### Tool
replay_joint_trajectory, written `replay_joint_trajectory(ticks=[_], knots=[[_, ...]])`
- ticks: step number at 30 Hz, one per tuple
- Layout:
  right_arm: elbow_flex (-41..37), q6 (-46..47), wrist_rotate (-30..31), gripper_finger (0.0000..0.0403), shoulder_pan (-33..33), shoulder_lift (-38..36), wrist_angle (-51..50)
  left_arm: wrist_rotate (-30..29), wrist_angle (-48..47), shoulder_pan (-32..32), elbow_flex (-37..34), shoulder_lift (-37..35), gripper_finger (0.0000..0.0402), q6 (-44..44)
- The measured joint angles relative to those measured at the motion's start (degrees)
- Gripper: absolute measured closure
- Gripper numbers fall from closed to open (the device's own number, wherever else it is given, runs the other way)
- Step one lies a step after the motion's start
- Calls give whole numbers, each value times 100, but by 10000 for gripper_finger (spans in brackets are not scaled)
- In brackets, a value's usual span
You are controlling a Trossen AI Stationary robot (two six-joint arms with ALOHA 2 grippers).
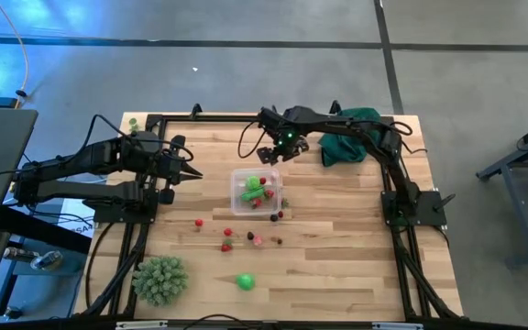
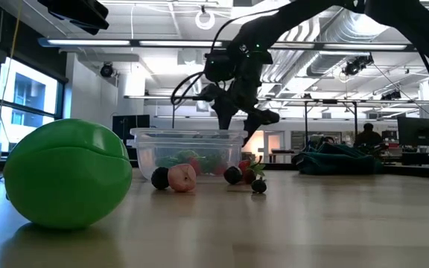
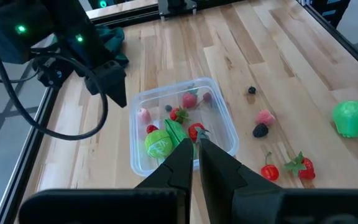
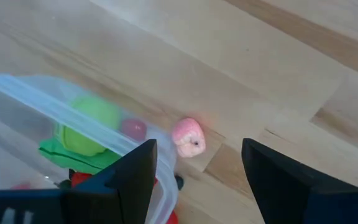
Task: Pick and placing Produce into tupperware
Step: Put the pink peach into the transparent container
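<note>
The clear tupperware (image 1: pixel 257 192) stands mid-table with green and red produce (image 3: pixel 161 142) inside it. More produce lies loose toward the near edge: red pieces (image 1: pixel 227 233), a pink one (image 1: pixel 258 239) and a green one (image 1: pixel 245 281). My right gripper (image 1: pixel 273 154) hangs open over the container's far edge (image 2: pixel 188 135), pointing steeply down and touching nothing. In its wrist view my right gripper (image 4: pixel 197 168) has a small pink piece (image 4: pixel 188 138) between its fingers' line, on the wood just beyond the container's rim (image 4: pixel 104 134). My left gripper (image 1: pixel 193 174) waits shut to the container's left, raised.
A large spiky pale-green ball (image 1: pixel 160 280) sits at the near left corner. A dark green cloth (image 1: pixel 348 137) lies bunched at the far right. Dark and red pieces (image 1: pixel 279 215) lie against the container's near right corner. Black frame rails (image 1: pixel 154 124) run along the table's edges.
</note>
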Motion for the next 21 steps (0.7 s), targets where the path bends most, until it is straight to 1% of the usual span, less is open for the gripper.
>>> replay_joint_trajectory(ticks=[9,13,21], knots=[[0,165,-28,176,-112,163,134,0,-2,-2,0,2,383,0],[0,264,-278,176,-164,237,364,-1,-2,-2,0,0,383,0],[0,511,-446,176,26,448,184,0,-2,0,0,2,383,0]])
